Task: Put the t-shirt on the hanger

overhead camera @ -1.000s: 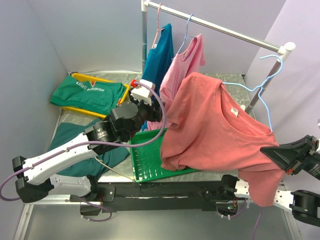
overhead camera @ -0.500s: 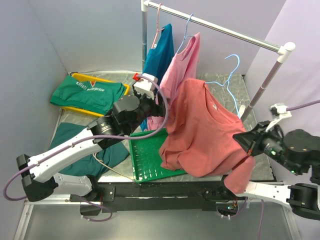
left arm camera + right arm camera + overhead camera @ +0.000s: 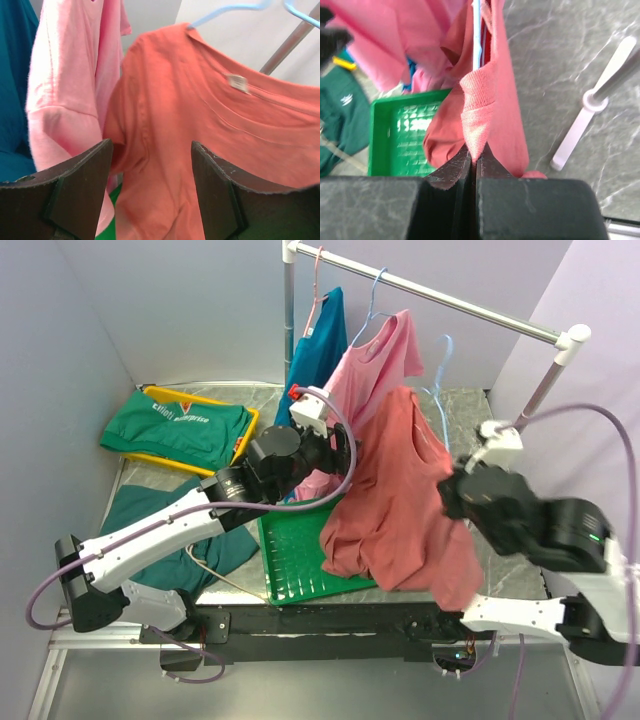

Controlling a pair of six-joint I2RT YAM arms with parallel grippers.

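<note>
Right wrist view first: my right hand (image 3: 473, 156) is pinched tight on a fold of the t-shirt (image 3: 479, 95), and the thin blue wire of the hanger (image 3: 476, 30) runs down into the cloth just above that pinch. I cannot tell whether the wire itself is caught between my fingers or only the fabric.

From above, the t-shirt hangs in the air between my two arms, over the edge of the green tray (image 3: 295, 560) and the table (image 3: 470, 410), with the hanger's hook standing up near the rail (image 3: 450, 300) but not on it. My left hand (image 3: 150, 147) is spread wide, gripping nothing. It faces the shirt's shoulder and sleeve, with the collar and its label beyond.

What worries me:
- If I hold only cloth, the hanger may tip or slide out through the neck, since nothing else seems to steady it.
- The whole weight appears to hang from one small fold. A tug from either arm could pull it free and drop the shirt onto the tray.
- The pink t-shirt (image 3: 70, 75) hangs just beside the sleeve I face, so closing my left hand carelessly could catch the wrong garment.
- The hook is close to the pink shirt, so it might snag there on the way to the rail.
</note>
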